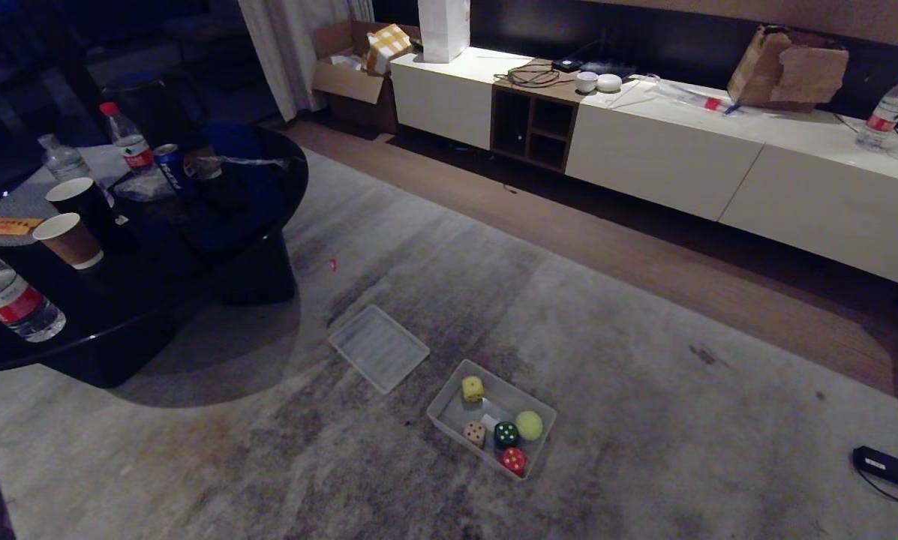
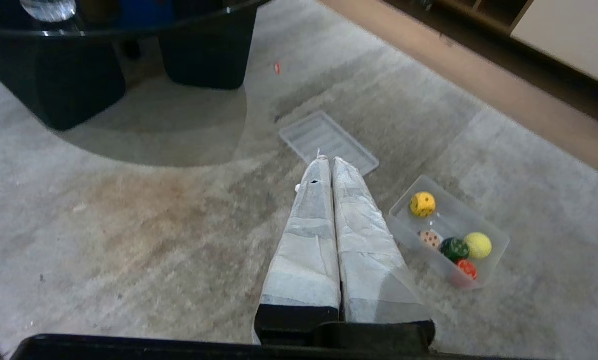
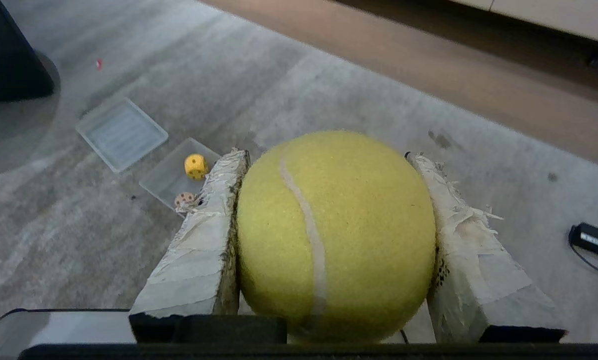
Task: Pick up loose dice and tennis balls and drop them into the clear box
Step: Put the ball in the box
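Taped white fingers of the right gripper [image 3: 328, 220] clamp a tennis ball [image 3: 333, 235] high above the carpet [image 1: 644, 420]. Below sits the clear box [image 1: 449, 405] holding four dice and another ball, its ribbed lid [image 1: 379, 347] just beside. The left gripper [image 2: 331, 162] hangs pressed together, empty.

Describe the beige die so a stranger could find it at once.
On the grey rug lies a clear plastic box. The beige die sits against the long wall on the near side, beside the dark green die; it alone is pale tan.
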Robot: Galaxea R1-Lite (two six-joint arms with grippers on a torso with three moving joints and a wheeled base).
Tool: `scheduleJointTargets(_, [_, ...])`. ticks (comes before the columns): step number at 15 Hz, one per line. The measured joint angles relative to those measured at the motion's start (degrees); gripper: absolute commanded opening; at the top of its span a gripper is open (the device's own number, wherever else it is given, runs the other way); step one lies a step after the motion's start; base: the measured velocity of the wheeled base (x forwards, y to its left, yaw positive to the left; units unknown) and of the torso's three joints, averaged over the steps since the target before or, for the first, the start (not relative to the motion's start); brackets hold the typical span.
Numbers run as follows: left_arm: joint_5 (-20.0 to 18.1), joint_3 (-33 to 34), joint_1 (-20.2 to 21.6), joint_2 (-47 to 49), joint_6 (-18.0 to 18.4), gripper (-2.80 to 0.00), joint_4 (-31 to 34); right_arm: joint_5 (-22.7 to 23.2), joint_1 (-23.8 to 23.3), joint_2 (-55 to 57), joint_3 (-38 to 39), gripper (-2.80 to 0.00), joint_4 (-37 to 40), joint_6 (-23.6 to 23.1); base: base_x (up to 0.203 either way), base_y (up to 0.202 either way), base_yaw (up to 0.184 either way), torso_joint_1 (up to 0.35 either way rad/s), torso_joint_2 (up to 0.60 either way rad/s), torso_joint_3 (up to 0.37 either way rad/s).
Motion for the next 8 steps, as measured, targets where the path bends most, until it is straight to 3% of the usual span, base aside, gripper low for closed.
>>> scheduleJointTargets(8, [0.02, 0.00, 0.00, 0.00, 0.05, -2.80, 0.00, -0.05, 0.02, 0.00, 0.00, -2.80, 0.01, 0.02, 0.000, 0.000, 0.000, 0.002, 0.00, -0.197])
